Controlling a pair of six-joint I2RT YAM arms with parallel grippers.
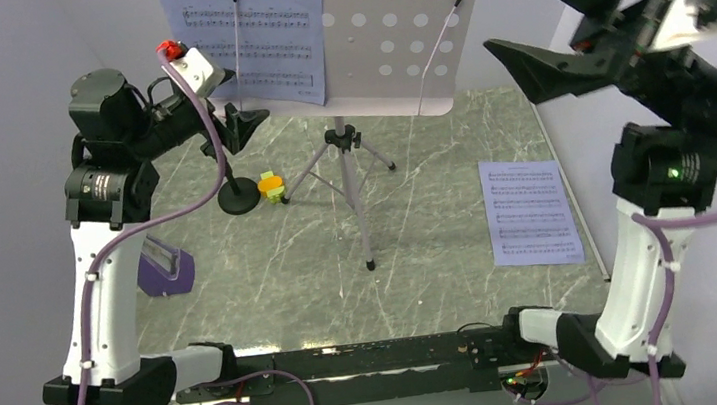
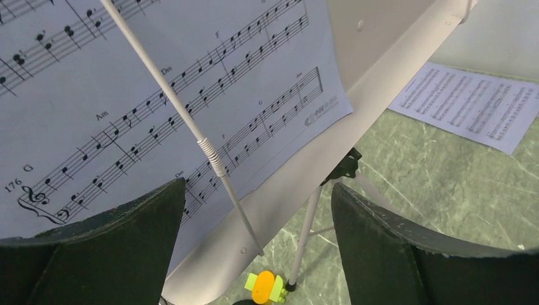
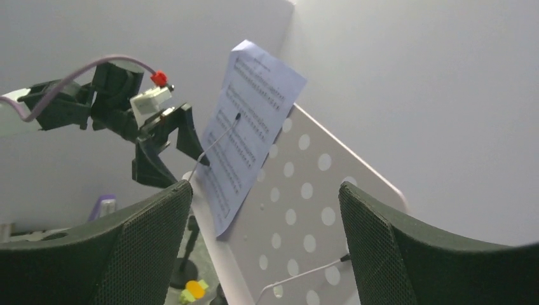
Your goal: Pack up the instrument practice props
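The grey perforated music stand [image 1: 396, 28] rises on tripod legs [image 1: 345, 164] at the back middle. A white sheet-music page [image 1: 251, 33] rests on its left half under a wire clip. Another page [image 1: 531, 209] lies flat on the table at the right. The orange-and-yellow-green block [image 1: 271, 186] sits beside the black round microphone base [image 1: 238, 197]; the microphone head is hidden behind my left arm. The purple metronome [image 1: 162, 268] shows partly behind that arm. My left gripper [image 1: 244, 126] is open just in front of the page's lower left edge [image 2: 159, 95]. My right gripper [image 1: 510, 11] is open, raised right of the stand.
White walls close in the table on the left, back and right. The stand's thin clip wire [image 2: 210, 152] crosses between my left fingers. The stand's bottom ledge [image 2: 330, 152] juts out towards the arms. From the right wrist I see the left gripper [image 3: 175, 162] beside the stand [image 3: 311, 210].
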